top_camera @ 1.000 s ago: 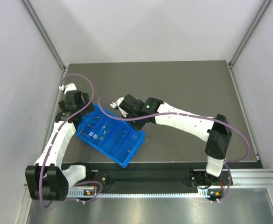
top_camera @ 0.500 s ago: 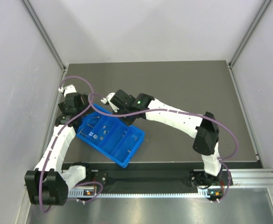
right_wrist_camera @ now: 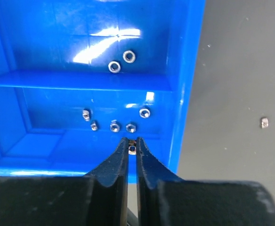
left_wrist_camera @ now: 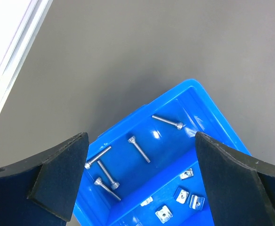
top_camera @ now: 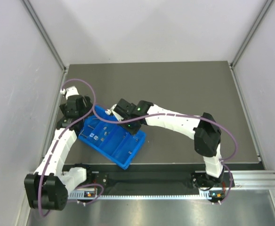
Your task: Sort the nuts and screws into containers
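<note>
Grey tabletop [right_wrist_camera: 241, 70]: above the blue tray [right_wrist_camera: 187, 70], right pincer [right_wrist_camera: 132, 142] clamps a nut [right_wrist_camera: 132, 149] between its tips.

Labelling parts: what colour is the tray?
Bright blue; the tray shows best in right wrist view.

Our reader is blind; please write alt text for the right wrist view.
The right gripper, shut on a small nut, hangs over the blue tray, whose two compartments hold two and five nuts. One loose nut lies on the grey table.
</note>
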Controlling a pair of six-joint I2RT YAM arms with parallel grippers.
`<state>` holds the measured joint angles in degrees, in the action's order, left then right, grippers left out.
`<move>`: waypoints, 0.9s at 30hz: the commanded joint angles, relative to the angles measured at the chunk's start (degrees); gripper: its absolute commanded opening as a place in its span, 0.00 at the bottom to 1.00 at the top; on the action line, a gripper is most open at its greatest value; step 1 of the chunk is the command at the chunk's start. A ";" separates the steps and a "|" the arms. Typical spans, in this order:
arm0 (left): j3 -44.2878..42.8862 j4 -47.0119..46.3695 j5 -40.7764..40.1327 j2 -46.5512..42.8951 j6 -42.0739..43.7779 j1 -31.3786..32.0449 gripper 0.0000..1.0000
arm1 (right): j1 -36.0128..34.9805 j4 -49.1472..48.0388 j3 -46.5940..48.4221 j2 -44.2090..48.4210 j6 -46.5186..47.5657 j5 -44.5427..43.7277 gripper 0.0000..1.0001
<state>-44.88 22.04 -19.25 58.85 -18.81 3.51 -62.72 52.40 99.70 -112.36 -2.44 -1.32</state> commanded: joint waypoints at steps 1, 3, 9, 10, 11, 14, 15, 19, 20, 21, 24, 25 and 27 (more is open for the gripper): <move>0.15 -3.50 -1.41 -1.98 1.41 0.89 0.99 | -1.79 -2.65 -0.55 3.19 1.65 1.06 0.07; 0.15 -3.50 -1.50 -2.51 1.41 1.06 0.99 | -2.14 -3.62 -2.13 3.81 1.38 1.15 0.22; 0.41 -3.67 -1.59 -3.56 1.23 1.33 0.99 | -2.41 -6.87 -2.94 7.49 -1.07 -3.94 0.77; 0.58 -3.76 -1.67 -3.65 1.14 1.33 0.99 | -1.89 -7.22 -2.15 8.02 -1.34 -6.30 0.83; 0.59 -3.94 -1.59 -3.83 1.14 1.41 0.99 | -1.36 -7.31 -1.53 8.46 -1.78 -7.46 0.85; 0.67 -3.94 -1.32 -4.18 1.05 1.50 0.99 | 4.87 -7.49 0.58 10.66 -8.09 -10.71 0.87; 0.76 -4.02 -1.23 -4.36 1.05 1.50 0.99 | 7.41 -7.40 0.58 11.88 -13.24 -10.63 0.88; 0.59 -4.20 -0.53 -4.27 1.14 1.50 0.99 | 21.90 -9.24 -6.15 15.41 -18.92 -9.57 0.87; 0.50 -4.20 -0.44 -4.10 1.23 1.50 0.99 | 23.68 -9.42 -7.58 15.76 -19.18 -10.27 0.87; 0.06 -3.85 -0.36 -4.01 1.32 1.50 0.99 | 25.35 -9.34 -8.81 16.02 -19.45 -11.50 0.87; -0.99 -2.97 -0.01 -3.04 1.76 1.50 0.99 | 30.36 -11.26 -16.26 16.38 -15.60 -11.68 0.82; -1.43 -2.45 0.08 -2.52 1.76 1.50 0.99 | 31.07 -13.79 -18.12 16.47 -14.19 -11.77 0.81; -2.66 -0.96 0.17 -0.85 1.50 1.50 0.99 | 33.35 -15.74 -22.68 16.47 -11.37 -12.47 0.75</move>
<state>-44.64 21.06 -19.79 56.31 -17.82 4.82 -30.04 40.03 82.41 -96.68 -17.17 -13.02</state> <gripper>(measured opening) 0.991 0.780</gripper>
